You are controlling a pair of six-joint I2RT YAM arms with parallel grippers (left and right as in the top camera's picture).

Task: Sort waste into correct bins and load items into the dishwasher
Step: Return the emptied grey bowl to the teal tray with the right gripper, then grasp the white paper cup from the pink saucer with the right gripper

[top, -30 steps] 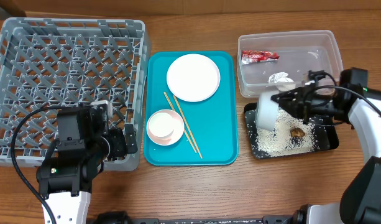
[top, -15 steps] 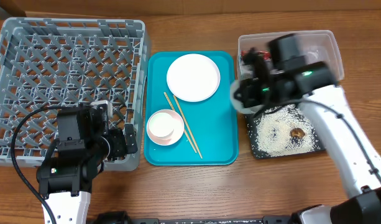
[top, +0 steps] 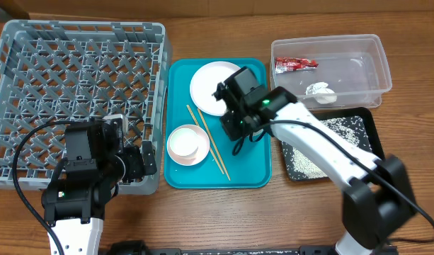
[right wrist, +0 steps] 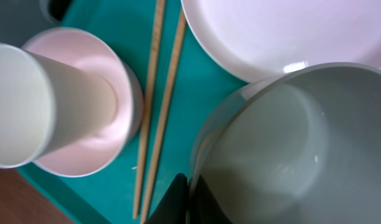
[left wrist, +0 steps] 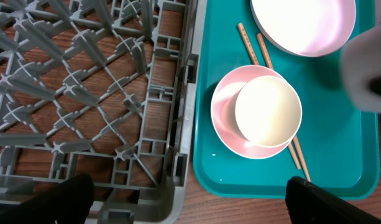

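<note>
As right tool (right wrist: 190,198) grips, pale glossy bowl (right wrist: 283,143), empty

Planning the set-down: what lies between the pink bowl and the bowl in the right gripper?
Two chopsticks on the teal tray, between pink bowl and held bowl; clearest in the right wrist view.

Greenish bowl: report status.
Right pincer shut on greenish bowl rim, over teal tray. Left pincer open beside rack. Plate, chopsticks and cup in pink bowl close underneath.
</note>
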